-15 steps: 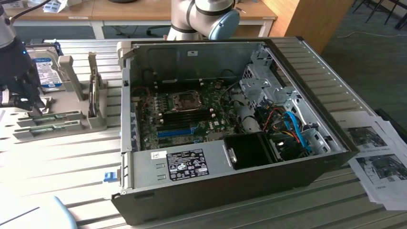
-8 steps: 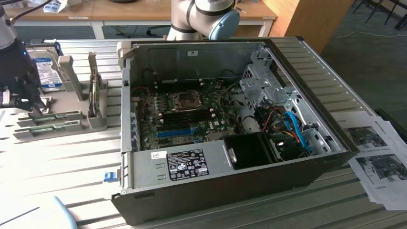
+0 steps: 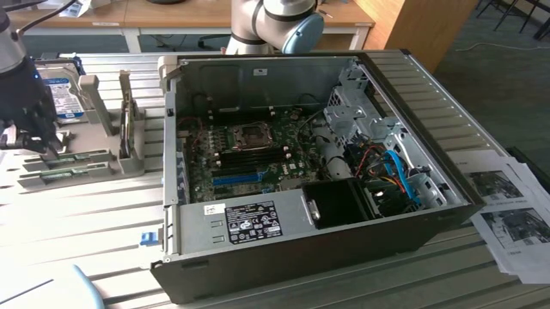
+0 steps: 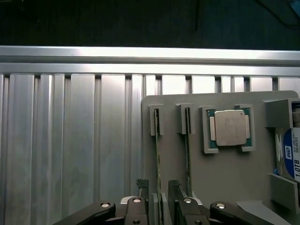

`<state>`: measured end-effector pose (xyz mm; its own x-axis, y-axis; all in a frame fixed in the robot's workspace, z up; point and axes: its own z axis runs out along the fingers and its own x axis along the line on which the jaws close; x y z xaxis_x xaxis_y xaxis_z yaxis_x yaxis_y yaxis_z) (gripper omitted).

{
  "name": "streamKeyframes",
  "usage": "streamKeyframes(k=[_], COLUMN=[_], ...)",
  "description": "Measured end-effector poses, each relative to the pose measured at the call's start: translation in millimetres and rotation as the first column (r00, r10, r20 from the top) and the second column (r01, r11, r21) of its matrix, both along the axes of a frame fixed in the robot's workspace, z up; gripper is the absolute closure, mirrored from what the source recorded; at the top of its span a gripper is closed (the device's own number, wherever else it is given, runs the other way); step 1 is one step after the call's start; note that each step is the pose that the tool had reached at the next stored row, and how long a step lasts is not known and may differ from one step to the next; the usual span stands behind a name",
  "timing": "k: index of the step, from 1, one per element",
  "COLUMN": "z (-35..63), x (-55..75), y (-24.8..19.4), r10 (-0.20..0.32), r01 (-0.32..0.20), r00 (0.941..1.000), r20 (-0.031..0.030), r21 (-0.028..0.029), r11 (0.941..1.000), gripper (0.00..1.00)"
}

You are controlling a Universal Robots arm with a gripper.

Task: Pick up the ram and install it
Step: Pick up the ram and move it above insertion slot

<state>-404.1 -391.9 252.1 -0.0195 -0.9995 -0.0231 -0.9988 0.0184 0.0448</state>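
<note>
Wrist view: spread hand (image 4: pixel 158 183) straddles edge-on ram (image 4: pixel 158 150), one end hidden.

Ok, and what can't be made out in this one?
- Wrist view: the ram, between the fingers of the open gripper, stands edge-on, so its chips cannot be seen.
- Wrist view: the hard drive is cut off by the picture's edge.
- Exterior view: the gripper's dark body hides its fingertips, so contact with the ram cannot be told.
- Exterior view: the motherboard slots are too small to tell whether any is filled.

bright daylight, glare on alu table (image 3: pixel 94 212)
</note>
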Motion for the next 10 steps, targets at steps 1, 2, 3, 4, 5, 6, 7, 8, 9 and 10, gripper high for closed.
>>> streamKeyframes(k=[1, 2, 3, 4, 5, 6, 7, 8, 9, 10], z=[-1.0, -2.1, -3.3, -4.6, -5.8, -7.1, -8.4, -9.7, -10.9, -12.1], x=[0.0, 0.0, 0.0, 0.0, 0.0, 0.0, 0.0, 0.0, 0.0, 0.0], y=[0.0, 0.0, 0.0, 0.0, 0.0, 0.0, 0.0, 0.0, 0.0, 0.0], r10=[0.0, 0.0, 0.0, 0.0, 0.0, 0.0, 0.0, 0.0, 0.0, 0.0], r01=[0.0, 0.0, 0.0, 0.0, 0.0, 0.0, 0.0, 0.0, 0.0, 0.0], r00=[1.0, 1.0, 1.0, 1.0, 1.0, 1.0, 1.0, 1.0, 1.0, 1.0], r20=[0.0, -0.0001, 0.0, 0.0001, 0.0, 0.0, 0.0, 0.0, -0.0001, 0.0], r21=[0.0, -0.0001, 0.0, 0.0, 0.0, 0.0, 0.0, 0.0, -0.0001, 0.0], r11=[1.0, 1.0, 1.0, 1.0, 1.0, 1.0, 1.0, 1.0, 1.0, 1.0], gripper=[0.7, 0.7, 0.7, 0.7, 0.7, 0.7, 0.7, 0.7, 0.7, 0.7])
